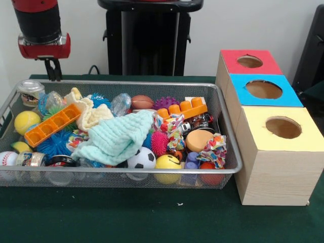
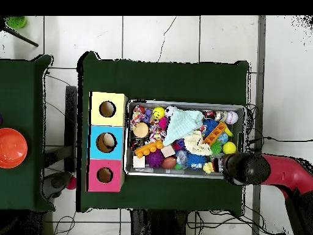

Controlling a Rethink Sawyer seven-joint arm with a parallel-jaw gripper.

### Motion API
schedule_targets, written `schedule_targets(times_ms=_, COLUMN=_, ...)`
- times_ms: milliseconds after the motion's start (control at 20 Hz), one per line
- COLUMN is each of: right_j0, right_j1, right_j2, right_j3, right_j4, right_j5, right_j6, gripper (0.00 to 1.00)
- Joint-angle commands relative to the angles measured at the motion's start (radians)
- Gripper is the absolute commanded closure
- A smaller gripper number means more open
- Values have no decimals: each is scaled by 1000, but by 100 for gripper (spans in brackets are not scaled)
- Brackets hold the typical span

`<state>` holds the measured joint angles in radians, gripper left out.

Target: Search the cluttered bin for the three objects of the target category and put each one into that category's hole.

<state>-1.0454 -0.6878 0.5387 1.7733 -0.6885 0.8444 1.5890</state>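
Still searching, by the look of it, nothing picked yet. End effector (image 1: 53, 71) hanging above the far corner of the bin (image 1: 152, 84), on the side away from the 3 boxes; fingers look close together with nothing between them, though honestly hard to call. Bin sitting on the green table (image 1: 152, 217), packed with balls, cloths and small toys, touching the yellow-topped box (image 1: 276, 152). Best bet: pick 1 exposed item near the top, like the yellow tennis ball (image 1: 25, 121), drop straight down, avoid snagging the mint cloth (image 1: 116, 139).
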Motion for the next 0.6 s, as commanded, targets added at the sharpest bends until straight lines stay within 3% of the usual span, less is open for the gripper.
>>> schedule_targets(times_ms=50, right_j0=-15, right_j1=-43, right_j2=91, right_j3=62, right_j4=94, right_j5=117, right_j6=-204, gripper=100)
schedule_targets(times_ms=300, right_j0=-25, right_j1=-15, right_j2=94, right_j3=62, right_j4=95, right_j5=64, right_j6=-176, gripper=100)
schedule_targets(times_ms=600, right_j0=-50, right_j1=42, right_j2=113, right_j3=76, right_j4=69, right_j5=-102, right_j6=-116, gripper=100)
